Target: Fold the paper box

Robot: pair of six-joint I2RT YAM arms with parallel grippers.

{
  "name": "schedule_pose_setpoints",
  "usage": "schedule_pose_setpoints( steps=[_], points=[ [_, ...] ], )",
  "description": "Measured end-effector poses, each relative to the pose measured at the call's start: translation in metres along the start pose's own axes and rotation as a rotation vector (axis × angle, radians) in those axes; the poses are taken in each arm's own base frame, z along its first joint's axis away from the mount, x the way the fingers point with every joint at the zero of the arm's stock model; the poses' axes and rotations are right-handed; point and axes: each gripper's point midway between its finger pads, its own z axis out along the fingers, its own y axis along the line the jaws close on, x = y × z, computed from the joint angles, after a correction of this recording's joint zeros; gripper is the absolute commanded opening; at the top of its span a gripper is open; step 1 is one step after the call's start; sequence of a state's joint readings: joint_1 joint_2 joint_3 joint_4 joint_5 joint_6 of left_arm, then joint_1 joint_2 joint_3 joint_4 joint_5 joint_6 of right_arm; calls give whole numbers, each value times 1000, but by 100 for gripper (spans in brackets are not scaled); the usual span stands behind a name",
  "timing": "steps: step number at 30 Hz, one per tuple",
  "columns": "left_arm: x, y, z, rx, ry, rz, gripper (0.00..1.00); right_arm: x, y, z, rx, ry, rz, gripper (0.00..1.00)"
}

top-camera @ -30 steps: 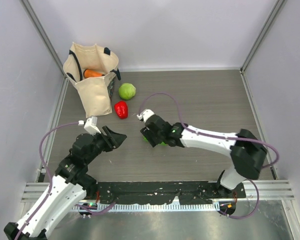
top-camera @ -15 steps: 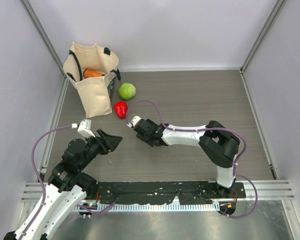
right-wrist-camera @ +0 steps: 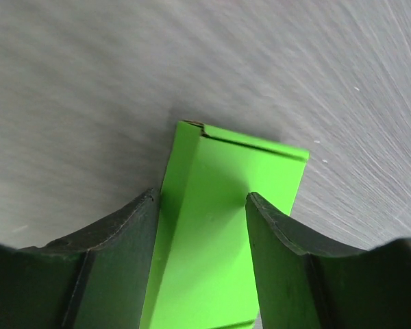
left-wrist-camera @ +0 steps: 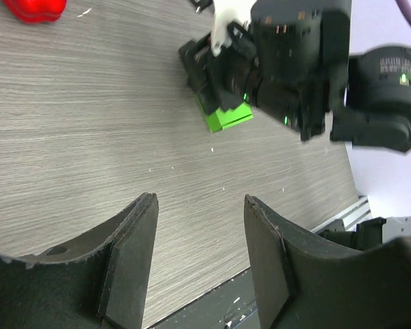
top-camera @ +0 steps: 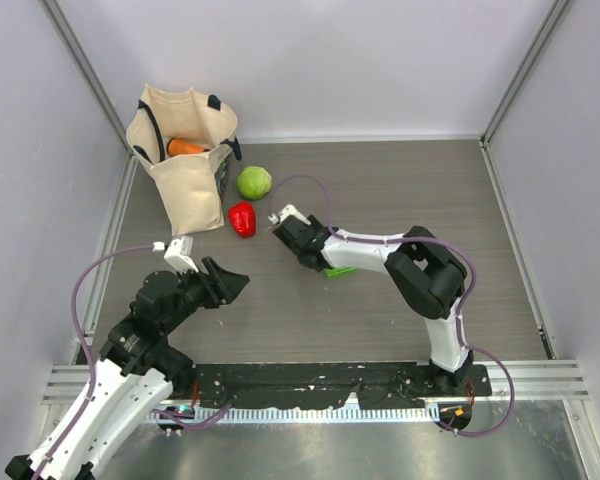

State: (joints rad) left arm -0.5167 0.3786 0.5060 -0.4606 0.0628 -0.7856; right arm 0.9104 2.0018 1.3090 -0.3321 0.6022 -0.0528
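The paper box (right-wrist-camera: 226,205), bright green and folded narrow, lies on the wooden table under my right gripper (right-wrist-camera: 200,199). That gripper's fingers stand apart over it: the left finger meets the box's raised left edge and the right finger covers its right part. From above, only a green sliver of the box (top-camera: 341,270) shows beside the right gripper (top-camera: 292,245). In the left wrist view one corner of the box (left-wrist-camera: 230,118) sticks out below that gripper. My left gripper (left-wrist-camera: 200,199) is open and empty, high over the table to the left (top-camera: 238,281).
A cream cloth bag (top-camera: 185,180) with an orange carrot (top-camera: 185,147) stands at the far left. Beside it lie a round pale-green vegetable (top-camera: 254,182) and a red pepper (top-camera: 242,218), close to the right gripper. A black rail (top-camera: 310,380) runs along the near edge.
The right gripper swung left and then further away, turning at the wrist, so the box now shows at its right side. The left arm shifted only slightly.
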Motion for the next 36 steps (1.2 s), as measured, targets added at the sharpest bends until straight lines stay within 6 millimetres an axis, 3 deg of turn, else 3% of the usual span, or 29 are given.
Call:
schedule_pose_setpoints(
  steps=[4, 9, 13, 18, 21, 25, 27, 30, 36],
  points=[
    [1, -3, 2, 8, 19, 20, 57, 19, -51, 24, 70, 65, 94, 57],
    [2, -8, 5, 34, 37, 45, 57, 54, -101, 36, 117, 147, 126, 56],
    [3, -12, 5, 61, 50, 62, 57, 75, -117, 31, 114, 211, 130, 59],
    [5, -17, 5, 85, 60, 73, 57, 73, -91, 7, 45, 254, 259, 63],
    [7, -19, 4, 96, 69, 75, 57, 41, -71, -11, 7, 213, 329, 63],
    [6, -25, 1, 117, 73, 80, 57, -11, -34, -38, -60, 104, 289, 61],
    [2, -29, -2, 130, 61, 85, 57, -18, -15, -46, -86, 85, 248, 59],
    [-2, -34, -6, 150, 41, 93, 57, 6, -1, -47, -93, 144, 183, 58],
    [-2, -36, -8, 163, 43, 89, 57, 65, -12, -38, -42, 296, 137, 57]
  ],
)
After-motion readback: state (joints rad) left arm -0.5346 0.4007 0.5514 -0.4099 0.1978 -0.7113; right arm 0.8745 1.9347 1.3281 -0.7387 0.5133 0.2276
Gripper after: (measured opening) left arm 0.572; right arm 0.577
